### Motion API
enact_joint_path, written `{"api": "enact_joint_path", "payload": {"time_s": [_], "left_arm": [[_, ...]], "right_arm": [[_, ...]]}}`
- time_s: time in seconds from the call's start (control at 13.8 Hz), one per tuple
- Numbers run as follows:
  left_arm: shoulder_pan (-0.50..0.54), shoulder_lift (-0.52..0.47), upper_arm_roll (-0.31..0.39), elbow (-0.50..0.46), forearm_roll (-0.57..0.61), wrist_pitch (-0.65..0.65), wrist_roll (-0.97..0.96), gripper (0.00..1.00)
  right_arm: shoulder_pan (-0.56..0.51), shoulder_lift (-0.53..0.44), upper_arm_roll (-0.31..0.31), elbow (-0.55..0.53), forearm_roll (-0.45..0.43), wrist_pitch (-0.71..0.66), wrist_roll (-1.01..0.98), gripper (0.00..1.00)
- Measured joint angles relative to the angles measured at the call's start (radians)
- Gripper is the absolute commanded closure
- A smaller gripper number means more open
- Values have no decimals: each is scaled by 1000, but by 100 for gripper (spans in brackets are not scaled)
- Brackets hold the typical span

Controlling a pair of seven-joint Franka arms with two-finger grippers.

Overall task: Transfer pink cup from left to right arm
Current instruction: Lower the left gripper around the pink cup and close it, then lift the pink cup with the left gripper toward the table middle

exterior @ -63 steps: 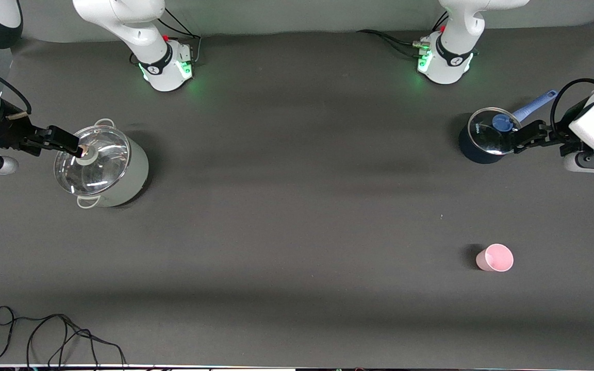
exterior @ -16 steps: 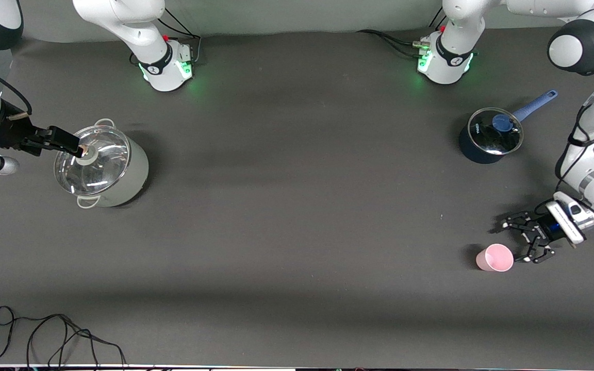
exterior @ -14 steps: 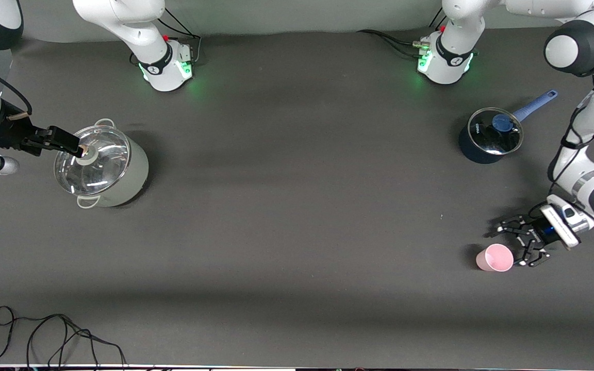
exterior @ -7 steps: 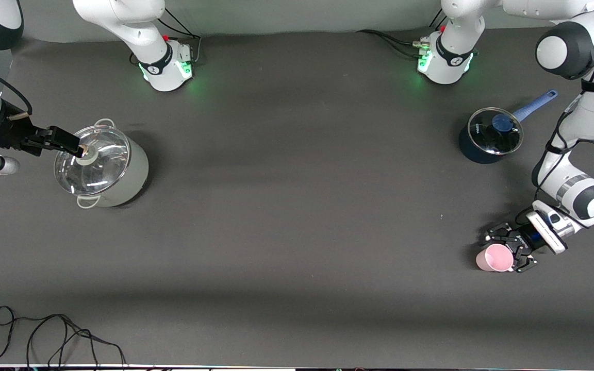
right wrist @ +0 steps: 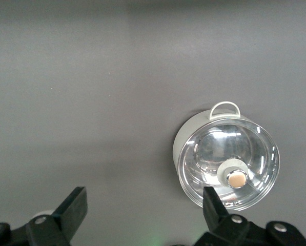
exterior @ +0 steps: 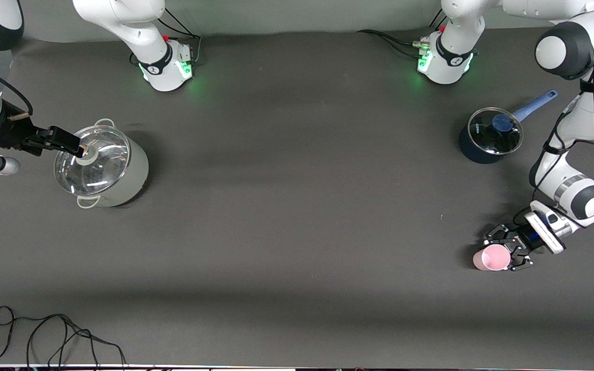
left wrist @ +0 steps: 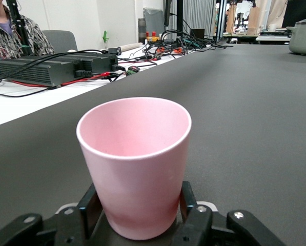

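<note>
- Standing upright on the dark table, the pink cup [exterior: 491,257] sits toward our left arm's end, nearer the front camera than the blue saucepan [exterior: 488,135], which lies at about twelve o'clock from it.
- Our left gripper [exterior: 506,248] is at the cup's two o'clock, down at table level; in the left wrist view its two black fingers [left wrist: 90,210] bracket the cup's base, one on each flank, pressed against it or very nearly so. We read it as closing on the cup.
- The cup's base appears to rest on the table, so we judge the lift has not begun.
- Our right gripper [exterior: 62,141] waits well apart at the cup's nine o'clock, over the glass lid of the white pot [exterior: 106,165], its fingers spread wide and holding nothing.
- Progress, as we judge it: only the pickup is under way; lifting, carrying toward the middle, the right arm's grasp and our release all remain.
- A black cable [exterior: 54,335] lies coiled near the front edge at the right arm's end.
- Past the table's edge the left wrist view shows a white bench with wires and equipment.
</note>
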Motion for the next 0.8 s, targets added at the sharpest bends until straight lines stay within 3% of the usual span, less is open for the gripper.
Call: {"api": "enact_joint_path", "payload": {"time_s": [0.14,0.29,0.58,0.8], "left_arm": [[-7,-11,-11,-14,-21,8,-7,75],[-14,-62,-65,-63,-71,79,-14,75],[-34,-248,-288,-226,-228,381,-16,75],[-42,-398,-498,-340,-386,651,-16,74]], "right_arm": [[0,0,0,0,0,0,0,0],[0,0,0,0,0,0,0,0],[0,0,0,-1,0,0,0,0],[0,0,0,-1,0,-9,0,0]]}}
